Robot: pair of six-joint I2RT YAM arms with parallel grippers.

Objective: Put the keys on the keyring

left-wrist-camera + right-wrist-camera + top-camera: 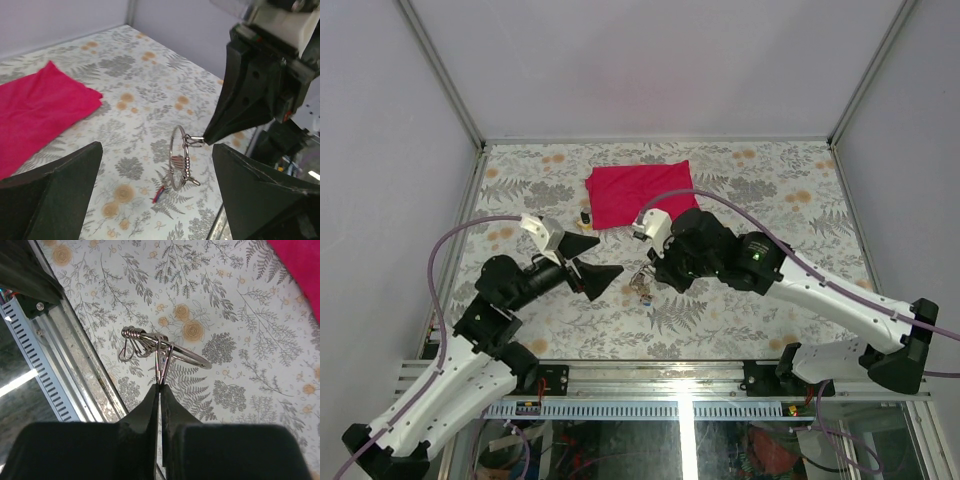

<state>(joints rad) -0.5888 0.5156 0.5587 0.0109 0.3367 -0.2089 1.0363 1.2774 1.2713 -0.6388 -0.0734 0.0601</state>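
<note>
The desk (750, 190) is covered with a print of grey ferns and orange flowers and takes up most of the top view. A red cloth (640, 193) lies flat on its far half, near the middle.

The two arms reach in from the near edge and meet just in front of the cloth. The left gripper (610, 254) points toward the right one, and its fingers (55, 195) are spread wide with nothing between them. In its wrist view the keyring sits in the gap between them, clear of both fingers.

The right gripper (160, 386) has its fingers pressed tight together on the keyring (190, 356), pinching the thin wire at the tips. The silver ring hangs upright, just in front of the near edge of the cloth and right of the left gripper's tips. I cannot tell whether its lowest point touches the desk. A bunch of small wire loops (132, 335) is gathered on the ring just beside the grip point.

A small key with red and blue on it (159, 194) hangs from the bottom of the ring. Another small dark key (585, 217) sits on the desk just beside the left near corner of the cloth, well apart from the ring. Its details are too small to tell.
</note>
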